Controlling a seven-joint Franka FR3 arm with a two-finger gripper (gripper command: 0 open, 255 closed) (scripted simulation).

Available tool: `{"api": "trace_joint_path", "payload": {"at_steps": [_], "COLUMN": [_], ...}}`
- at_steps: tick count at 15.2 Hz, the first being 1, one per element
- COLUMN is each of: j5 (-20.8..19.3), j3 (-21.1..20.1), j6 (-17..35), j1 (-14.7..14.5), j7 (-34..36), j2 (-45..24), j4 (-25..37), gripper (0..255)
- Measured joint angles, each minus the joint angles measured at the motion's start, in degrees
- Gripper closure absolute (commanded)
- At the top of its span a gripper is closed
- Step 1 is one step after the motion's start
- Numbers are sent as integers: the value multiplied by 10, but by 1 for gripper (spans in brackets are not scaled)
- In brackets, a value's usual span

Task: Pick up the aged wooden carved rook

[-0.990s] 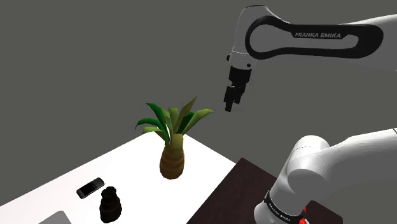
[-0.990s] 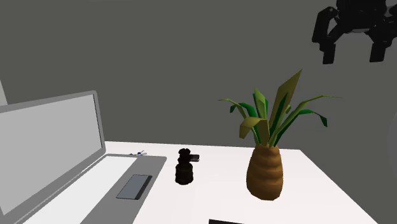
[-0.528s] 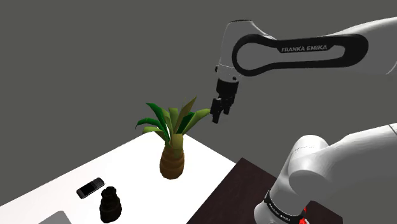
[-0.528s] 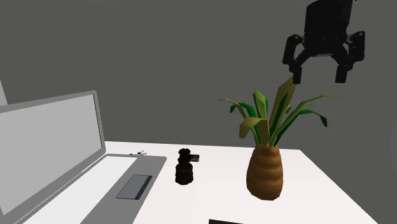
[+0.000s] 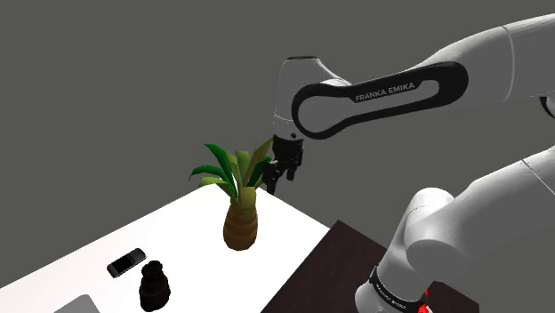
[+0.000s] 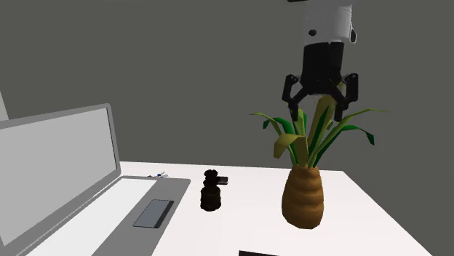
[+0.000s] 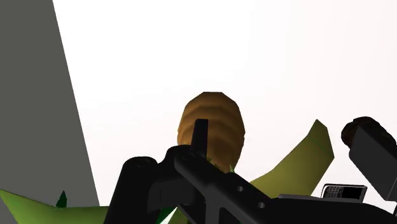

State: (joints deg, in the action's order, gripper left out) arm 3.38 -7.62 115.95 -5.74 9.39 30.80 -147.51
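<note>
The scene is looking like a home office or study corner. An open grey laptop point(image 6: 65, 174) is sitting on a white desk point(image 6: 247, 218), with a dark mobile phone point(image 5: 126, 262) lying flat nearby and a dark carved rook point(image 6: 210, 193) standing just beside the phone like a desk ornament. A leafy plant point(image 6: 309, 138) in a ribbed brown vase point(image 6: 303, 196) is decorating the desk near one corner. Plain grey walls point(image 6: 145, 51) are rising behind.

White table point(image 5: 191, 236) bears laptop point(image 6: 65, 174), phone point(image 5: 126, 262), dark rook point(image 6: 210, 192) (upright) and potted plant point(image 6: 303, 195).
</note>
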Motion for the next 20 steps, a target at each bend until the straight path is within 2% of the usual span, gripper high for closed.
{"api": "trace_joint_path", "payload": {"at_steps": [5, 10, 15, 17, 20], "j5": [16, 10, -27, -55, -91], "j3": [-45, -88, -128, -138, -137], "j6": [87, 157, 237, 288, 268], "j1": [-14, -24, -25, -22, -34], "j7": [65, 135, 214, 250, 301], "j2": [-93, -178, -238, -322, -411], "j4": [14, 49, 101, 134, 173], "gripper": [0, 0, 0, 0, 0]}}
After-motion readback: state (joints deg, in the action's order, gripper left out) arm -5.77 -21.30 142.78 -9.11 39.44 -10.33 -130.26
